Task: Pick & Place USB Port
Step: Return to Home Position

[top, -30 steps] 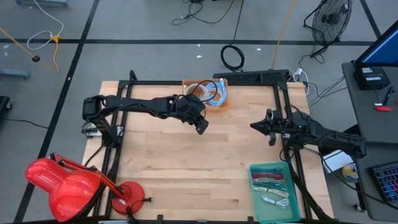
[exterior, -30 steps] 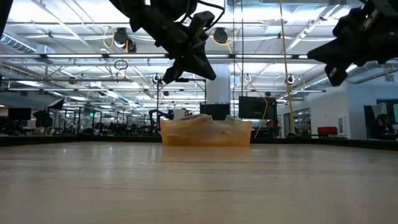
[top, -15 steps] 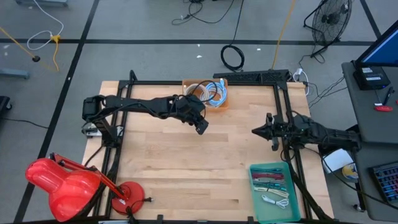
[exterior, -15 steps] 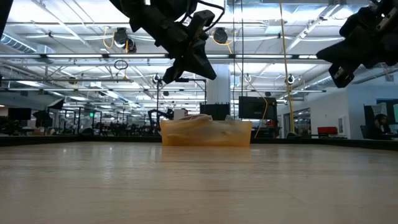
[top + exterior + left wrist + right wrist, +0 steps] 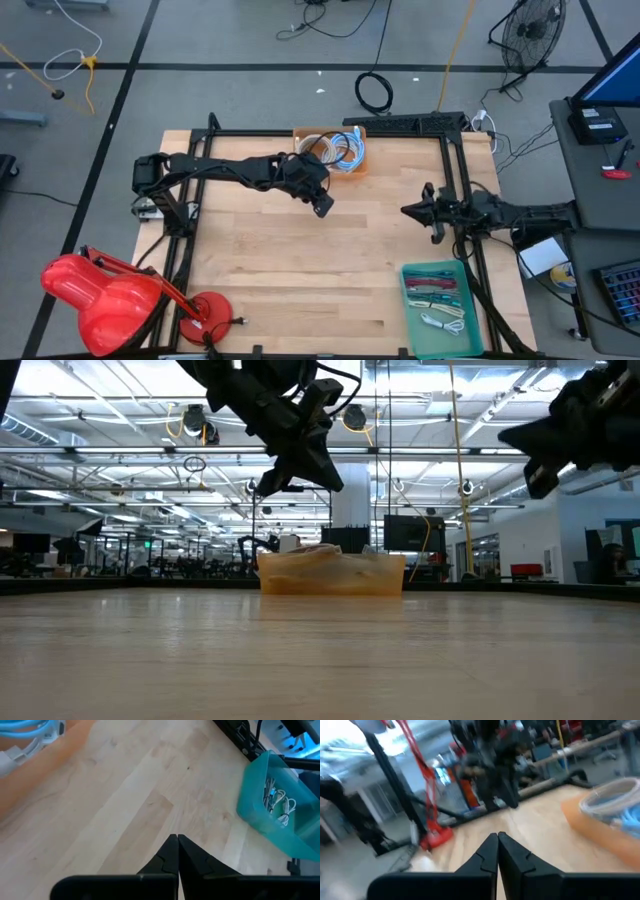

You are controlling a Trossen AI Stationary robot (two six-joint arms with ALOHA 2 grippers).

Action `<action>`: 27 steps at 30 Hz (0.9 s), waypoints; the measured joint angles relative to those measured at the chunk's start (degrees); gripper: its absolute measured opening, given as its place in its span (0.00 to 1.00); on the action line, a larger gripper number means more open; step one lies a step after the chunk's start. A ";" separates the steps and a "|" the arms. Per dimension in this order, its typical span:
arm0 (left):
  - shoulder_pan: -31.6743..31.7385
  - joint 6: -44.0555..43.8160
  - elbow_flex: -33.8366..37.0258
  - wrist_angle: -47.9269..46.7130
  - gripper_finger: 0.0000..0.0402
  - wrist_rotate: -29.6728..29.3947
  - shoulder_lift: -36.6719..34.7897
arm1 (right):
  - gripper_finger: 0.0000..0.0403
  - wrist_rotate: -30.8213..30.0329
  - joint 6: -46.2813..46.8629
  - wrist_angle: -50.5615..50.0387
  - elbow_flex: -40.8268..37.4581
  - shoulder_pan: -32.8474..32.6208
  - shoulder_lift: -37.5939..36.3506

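My left gripper (image 5: 323,208) hangs shut and empty above the table, just near of the orange bin (image 5: 335,150), which holds blue and white coiled cables (image 5: 27,735). In the low view this gripper (image 5: 338,482) is high above the wood. My right gripper (image 5: 406,210) is shut and empty at the table's right side, pointing level toward the left edge, and it is also high in the low view (image 5: 503,435). A teal bin (image 5: 440,305) with red, green and white cables stands at the near right. I cannot pick out a USB port among the cables.
A black frame (image 5: 450,180) runs around the table, and its right rail passes under my right arm. A red lamp (image 5: 100,295) stands at the near left corner. Bare wood (image 5: 300,270) lies between the two bins.
My right arm has swung about its base, so the gripper now points straight toward the table's left edge. It has sunk a little and stays shut.
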State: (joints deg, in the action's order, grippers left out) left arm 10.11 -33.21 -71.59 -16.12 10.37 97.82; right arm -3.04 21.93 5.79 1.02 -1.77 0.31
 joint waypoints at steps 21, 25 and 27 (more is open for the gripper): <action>2.81 9.00 -0.07 6.78 0.00 2.12 -4.89 | 0.00 0.06 -0.52 0.43 -0.17 -0.73 -0.03; 2.78 12.57 -0.08 11.46 0.00 1.54 -9.99 | 0.00 0.03 -0.53 0.12 -0.17 -0.73 0.32; 2.78 14.27 -0.11 12.24 0.00 1.04 -12.48 | 0.00 0.12 -0.54 -0.32 -0.17 -0.73 0.44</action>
State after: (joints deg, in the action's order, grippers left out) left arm 12.88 -18.95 -71.70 -3.88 11.41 85.34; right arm -2.92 21.39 5.47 0.84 -2.50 0.75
